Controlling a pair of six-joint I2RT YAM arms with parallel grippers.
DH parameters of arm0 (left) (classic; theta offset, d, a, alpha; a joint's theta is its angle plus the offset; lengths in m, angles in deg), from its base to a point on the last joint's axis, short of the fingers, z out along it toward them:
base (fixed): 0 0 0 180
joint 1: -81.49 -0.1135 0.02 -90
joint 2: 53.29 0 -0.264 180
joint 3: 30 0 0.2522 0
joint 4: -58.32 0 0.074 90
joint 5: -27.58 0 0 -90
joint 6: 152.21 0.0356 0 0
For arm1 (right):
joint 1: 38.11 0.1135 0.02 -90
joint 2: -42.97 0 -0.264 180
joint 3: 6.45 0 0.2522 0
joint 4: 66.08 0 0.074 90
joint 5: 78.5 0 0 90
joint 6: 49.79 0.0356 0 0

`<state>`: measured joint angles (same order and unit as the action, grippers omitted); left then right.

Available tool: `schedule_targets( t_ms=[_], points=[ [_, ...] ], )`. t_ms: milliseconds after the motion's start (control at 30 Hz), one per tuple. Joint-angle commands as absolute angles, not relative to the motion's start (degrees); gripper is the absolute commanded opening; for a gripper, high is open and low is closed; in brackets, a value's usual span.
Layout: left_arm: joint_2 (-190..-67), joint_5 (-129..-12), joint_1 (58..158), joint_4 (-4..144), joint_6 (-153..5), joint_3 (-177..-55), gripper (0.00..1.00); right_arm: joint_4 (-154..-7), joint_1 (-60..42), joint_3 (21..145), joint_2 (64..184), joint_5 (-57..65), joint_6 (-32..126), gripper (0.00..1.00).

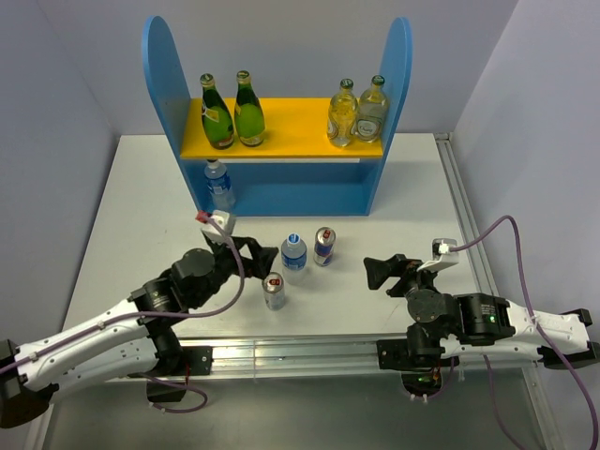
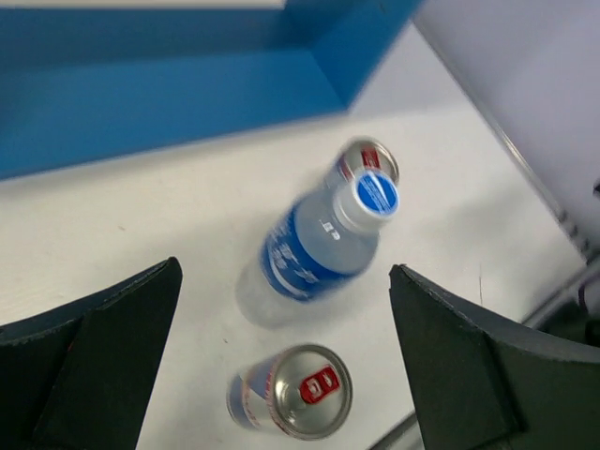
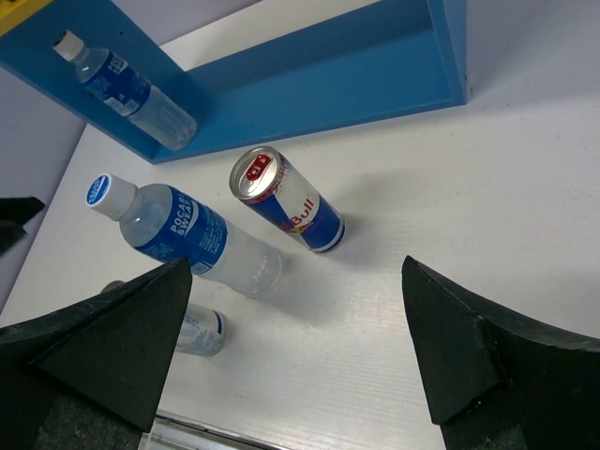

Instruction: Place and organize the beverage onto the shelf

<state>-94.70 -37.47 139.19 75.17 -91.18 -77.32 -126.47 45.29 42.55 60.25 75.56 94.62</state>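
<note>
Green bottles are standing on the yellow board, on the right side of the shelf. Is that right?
No. The green bottles stand on the yellow board, but on the left side of the shelf. The top external view shows it.

Shiny metal cans, clear plastic water bottles, glossy green glass bottles; the shelf looks matt blue, the surface smooth, matt white.
</note>
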Motion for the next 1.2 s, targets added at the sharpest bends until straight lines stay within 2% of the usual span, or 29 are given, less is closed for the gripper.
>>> schedule_targets(
  t_ms=[0, 167, 600, 1100, 1167],
  points=[
    [-97.8, -47.6, 141.3, 69.3, -87.6, -75.9, 0.99, -126.7, 45.6, 43.0, 61.2, 77.7, 96.3, 1.0],
    [-103.2, -45.6, 146.1, 66.4, -86.1, -76.8, 0.99, -126.8, 45.6, 43.1, 61.2, 77.7, 96.4, 1.0],
    [-114.7, -25.9, 150.3, 57.4, -85.8, -75.7, 0.99, -126.0, 45.6, 42.6, 59.4, 77.1, 95.4, 1.0],
    [-129.1, -19.8, 150.2, 44.7, -80.8, -77.3, 0.99, -125.4, 45.6, 42.3, 58.3, 76.8, 94.7, 1.0],
    [-131.2, -19.2, 149.4, 42.7, -80.7, -77.0, 0.96, -125.3, 45.6, 42.3, 58.2, 76.7, 94.6, 1.0]
  ],
)
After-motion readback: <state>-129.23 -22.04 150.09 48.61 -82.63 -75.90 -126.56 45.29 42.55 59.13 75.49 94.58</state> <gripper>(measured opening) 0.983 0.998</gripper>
